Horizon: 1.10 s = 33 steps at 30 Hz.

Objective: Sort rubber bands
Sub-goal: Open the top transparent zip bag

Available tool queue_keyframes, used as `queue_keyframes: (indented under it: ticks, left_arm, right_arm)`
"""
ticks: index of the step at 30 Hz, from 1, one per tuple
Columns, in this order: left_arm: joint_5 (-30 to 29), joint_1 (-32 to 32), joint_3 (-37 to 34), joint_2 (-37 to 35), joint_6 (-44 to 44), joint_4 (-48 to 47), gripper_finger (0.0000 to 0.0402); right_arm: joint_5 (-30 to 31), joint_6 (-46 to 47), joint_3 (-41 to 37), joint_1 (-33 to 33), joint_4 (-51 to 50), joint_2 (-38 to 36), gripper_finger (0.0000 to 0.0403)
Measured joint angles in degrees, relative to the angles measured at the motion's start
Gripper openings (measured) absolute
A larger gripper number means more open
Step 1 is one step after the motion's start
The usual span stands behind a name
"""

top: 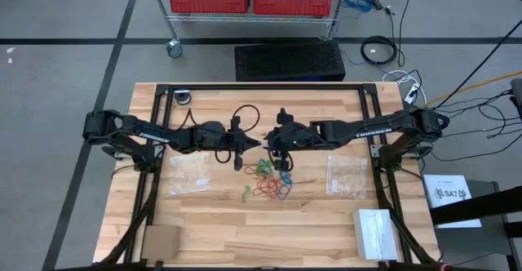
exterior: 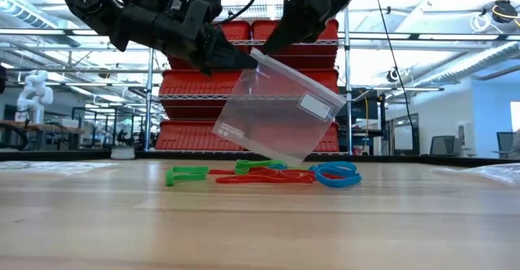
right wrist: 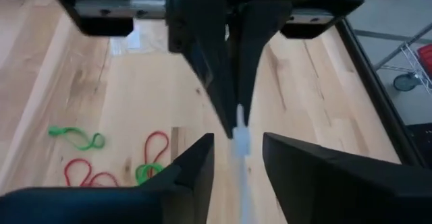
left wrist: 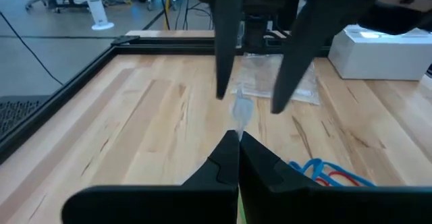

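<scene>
Two arms meet over the middle of the table [top: 212, 222] in the high view. Our left gripper [top: 254, 146] and right gripper [top: 273, 144] point at each other there, with the bands [top: 269, 185] scattered on the wood just below them, toward the near edge. Two flat bags lie on the table, one [top: 189, 174] under the left arm and one [top: 347, 176] under the right arm.

From the low view we see a clear bag [exterior: 280, 111] hanging tilted in the air. Our left gripper [exterior: 248, 61] is clenched on its upper corner, and the right gripper [exterior: 272, 42] stands just above that same edge. The bands [exterior: 268, 173] lie on the table under the bag, green, red and blue, well below both sets of jaws and touched by neither.

In the left wrist view our own fingers [left wrist: 233, 160] are pressed together on the thin bag edge [left wrist: 241, 109]. The right arm's two fingers [left wrist: 226, 55] stand spread to either side of that edge. Blue and red bands [left wrist: 327, 173] lie on the wood beside us.

In the right wrist view our fingers [right wrist: 196, 160] stand apart with the bag edge [right wrist: 240, 140] between them, not pinched. The left gripper [right wrist: 233, 55] faces us, closed on it. Green and red bands [right wrist: 115, 160] lie on the table off to the side.
</scene>
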Motion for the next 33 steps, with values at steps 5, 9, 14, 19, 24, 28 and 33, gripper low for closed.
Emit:
queue_keyframes:
  ticks: [5, 9, 14, 19, 24, 28, 33]
  left_arm:
    - [0.0, 0.0, 0.0, 0.0, 0.0, 0.2, 0.0000]
    - [-0.1, 0.0, 0.0, 0.0, -0.1, 0.3, 0.0000]
    - [-0.3, 0.1, 0.0, 0.0, 0.0, 0.1, 0.0000]
    - [-1.2, 0.1, 0.0, 0.0, 0.0, 0.0, 0.0000]
    - [-1.4, 0.0, 0.0, -0.4, 0.0, -0.2, 0.0000]
    - [-1.5, 0.1, 0.0, -0.4, 0.0, -0.3, 0.0000]
    - [-1.5, 0.1, 0.0, -0.4, 0.1, -0.2, 0.0000]
  right_arm:
    - [0.0, 0.0, 0.0, -0.9, 0.1, 0.8, 0.0067]
    - [0.0, -0.6, 0.0, -1.1, -0.3, 1.4, 0.0024]
    - [0.2, -1.0, 0.0, -0.5, -1.2, 1.3, 0.0009]
    - [0.2, 0.3, 0.1, -0.5, -5.5, 1.1, 0.0012]
    - [0.6, 1.4, 0.1, -0.2, -9.4, 1.1, 0.0010]
    - [0.6, 3.1, 0.1, -0.2, -14.0, 1.1, 0.0010]
    - [0.6, 5.4, 0.1, -0.2, -20.5, 1.1, 0.0009]
